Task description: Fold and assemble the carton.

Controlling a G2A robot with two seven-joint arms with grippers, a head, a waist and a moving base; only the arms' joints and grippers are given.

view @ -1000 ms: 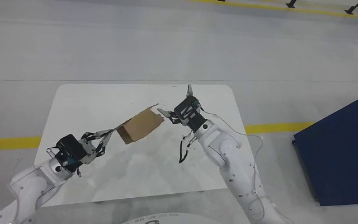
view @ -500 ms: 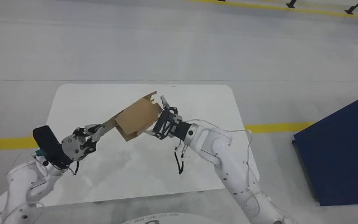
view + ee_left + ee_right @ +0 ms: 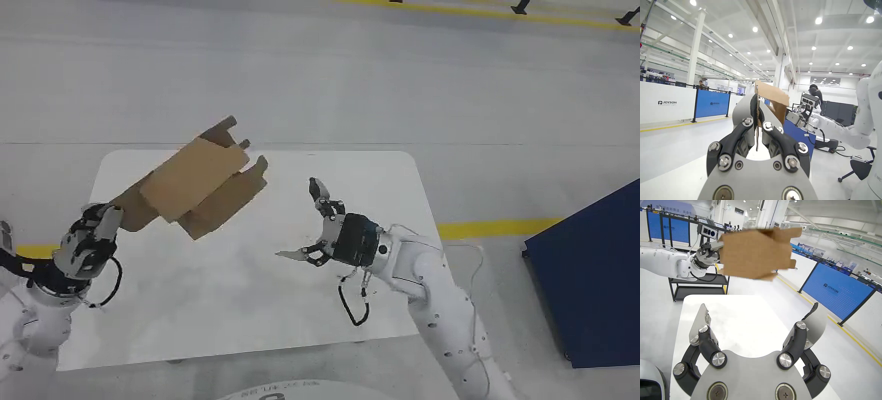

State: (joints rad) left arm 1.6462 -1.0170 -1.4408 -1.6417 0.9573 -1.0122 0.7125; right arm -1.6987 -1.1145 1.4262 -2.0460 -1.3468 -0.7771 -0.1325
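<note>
The left tool (image 3: 757, 109) is pinching one edge of the brown carton (image 3: 195, 180), held aloft at the desk's (image 3: 250, 310) left side. The right tool (image 3: 300, 222) hangs spread wide over the desk's middle, well apart from it. Its wrist view faces the carton's broad side; the left's catches it edge-on. Blue barrier panels (image 3: 836, 289) carry dark lettering.
</note>
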